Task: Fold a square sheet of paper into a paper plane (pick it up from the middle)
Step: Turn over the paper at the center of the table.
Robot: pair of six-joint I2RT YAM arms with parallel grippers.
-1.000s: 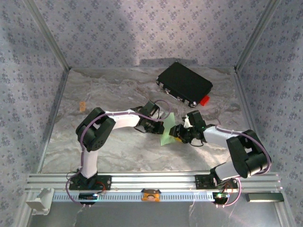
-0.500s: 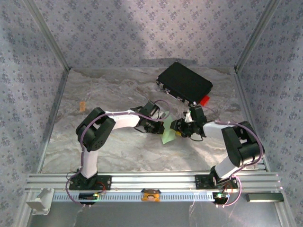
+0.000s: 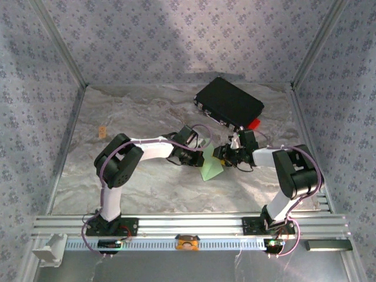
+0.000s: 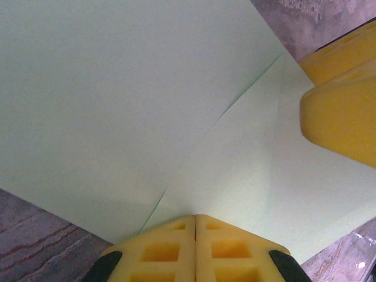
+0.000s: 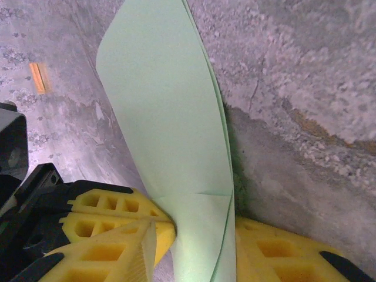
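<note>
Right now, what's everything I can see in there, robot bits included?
paper sheet: one, pale green, creased, mid-table
case: one, black, far right of the table
tab: one, red, at the case's near corner
tag: one, orange, small, left side of the table
table: one, grey marbled, under everything
left pincer: one, yellow, shut on the paper sheet's edge
right pincer: one, yellow, fingers apart either side of the paper sheet

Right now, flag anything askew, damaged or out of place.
Nothing looks damaged or spilled. The square sheet of paper, creased, is pinched by the left gripper and bows upright, with the right gripper astride it. A small tan tab lies alone on the table, far left.
</note>
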